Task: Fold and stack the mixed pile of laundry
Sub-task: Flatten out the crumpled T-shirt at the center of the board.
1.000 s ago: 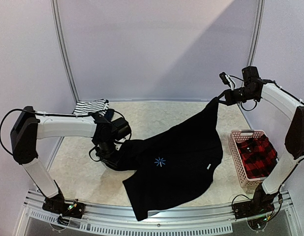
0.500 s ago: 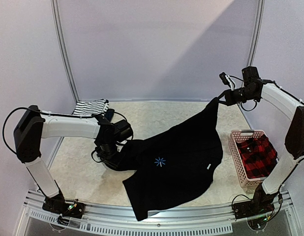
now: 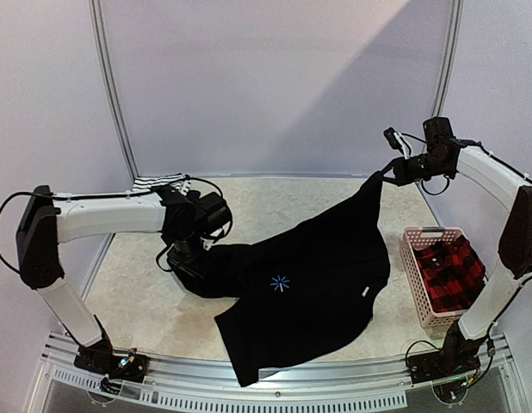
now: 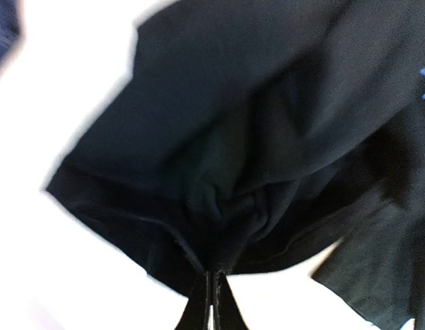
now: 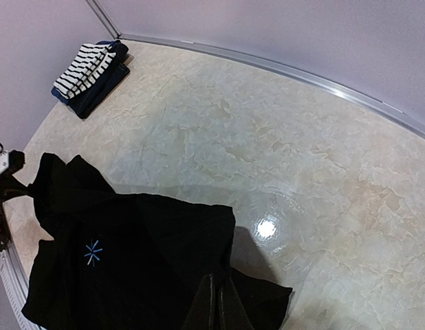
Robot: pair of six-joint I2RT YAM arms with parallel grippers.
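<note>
Newly shut left claw (image 4: 212, 285) pinches black shirt (image 3: 322, 258); right claw (image 3: 380, 175) holds its corner.

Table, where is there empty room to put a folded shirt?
Bare table at the back, between the striped top and the black shirt. More at the front left, left of the shirt. Crowded on the right: shirt close to the pink basket.

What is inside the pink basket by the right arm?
A crumpled red-black plaid shirt fills the pink slotted basket, as seen from the top camera. Anything beneath the shirt, and the basket's floor, is covered.
</note>
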